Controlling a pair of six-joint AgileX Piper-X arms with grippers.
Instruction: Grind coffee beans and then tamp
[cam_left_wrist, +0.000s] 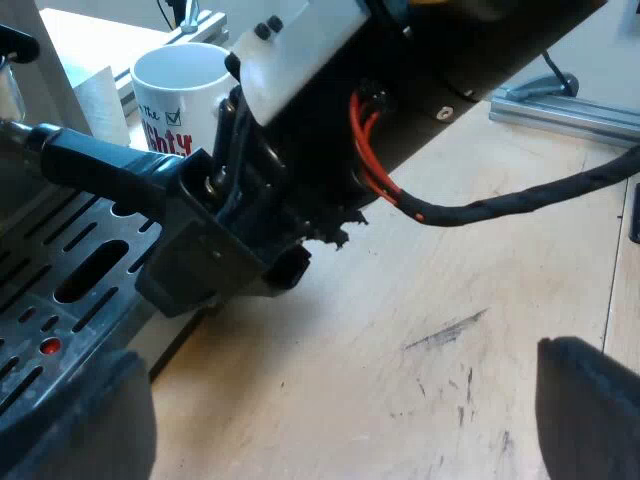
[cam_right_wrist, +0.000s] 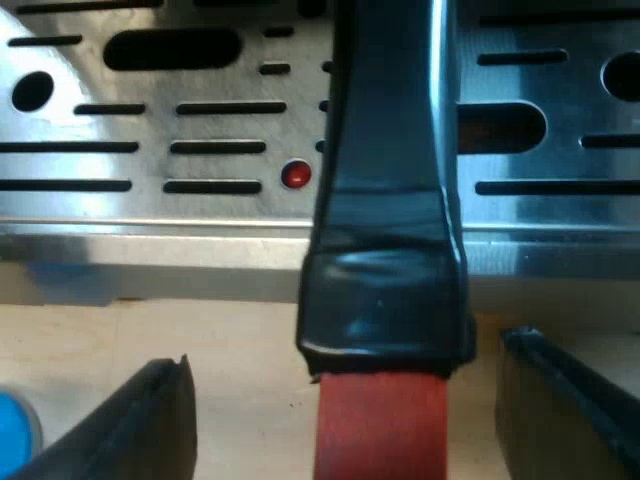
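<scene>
The holder's dark handle (cam_right_wrist: 385, 150) reaches out over the slotted metal drip tray (cam_right_wrist: 200, 110) of the coffee machine, and its red end (cam_right_wrist: 380, 430) hangs past the tray's edge above the desk (cam_left_wrist: 400, 330). The right gripper (cam_right_wrist: 345, 400) straddles that handle near the red end. Its jaws are spread, with a gap on each side, so it is not pinching anything. The holder's metal cup end is hidden, so it cannot be told whether the holder is locked into the machine or whether any ground coffee is in it. The left gripper (cam_left_wrist: 335, 400) hovers over bare desk close by with its jaws wide apart and nothing between them. A white mug (cam_left_wrist: 175, 85) with printed lettering stands on the desk beside the machine. A small blue object (cam_right_wrist: 12, 430), possibly the tamper, lies on the desk near the tray's front, and neither arm is touching it. Judging from this, the task looks early. The handle is lined up for a grasp but not gripped, nothing shows that grinding has been done, and the tamping is yet to come.
</scene>
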